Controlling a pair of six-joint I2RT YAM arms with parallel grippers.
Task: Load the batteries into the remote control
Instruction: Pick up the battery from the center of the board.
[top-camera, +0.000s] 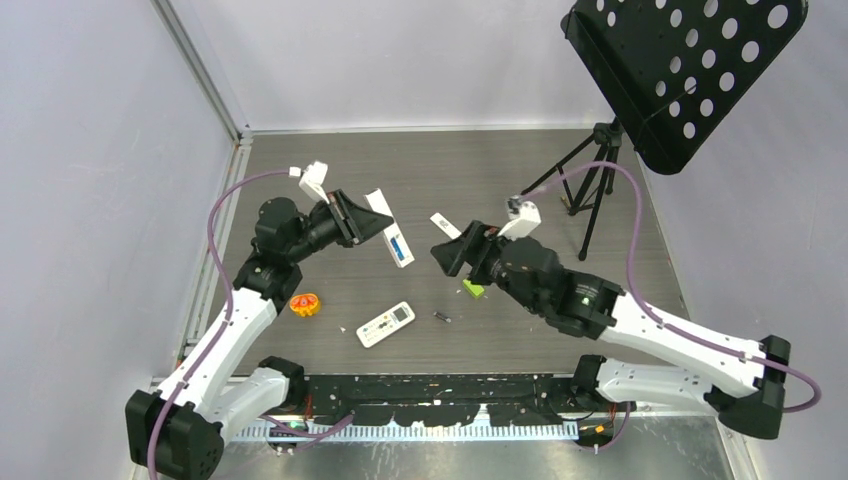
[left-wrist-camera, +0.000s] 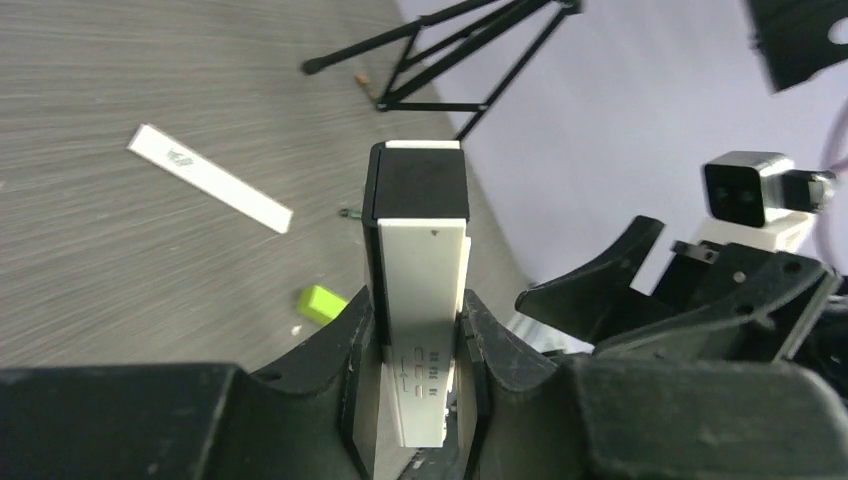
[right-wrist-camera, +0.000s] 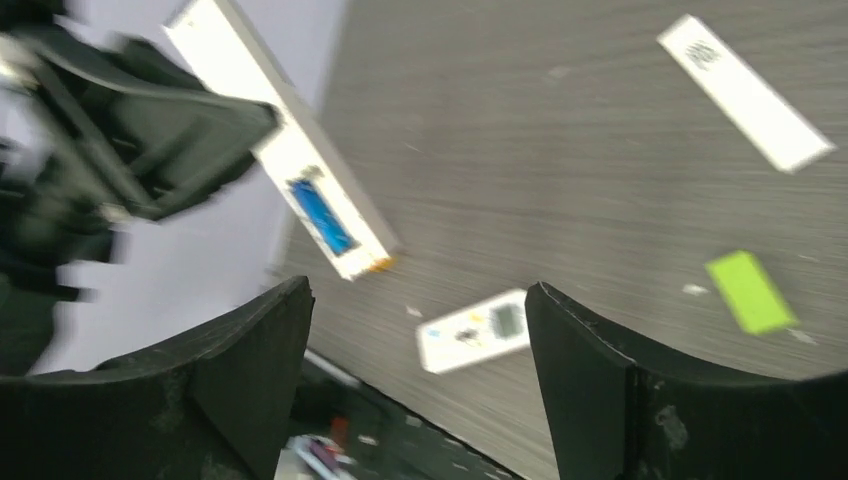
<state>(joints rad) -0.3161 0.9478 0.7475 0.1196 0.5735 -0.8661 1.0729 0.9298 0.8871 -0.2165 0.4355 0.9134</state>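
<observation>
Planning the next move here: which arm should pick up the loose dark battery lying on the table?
Right. The right gripper is open and empty, and hangs nearer the dark battery. The left gripper is shut on the long white remote, so it is busy.

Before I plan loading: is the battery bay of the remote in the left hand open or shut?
Open. The right wrist view shows a blue battery lying uncovered in the remote that the left hand holds.
</observation>
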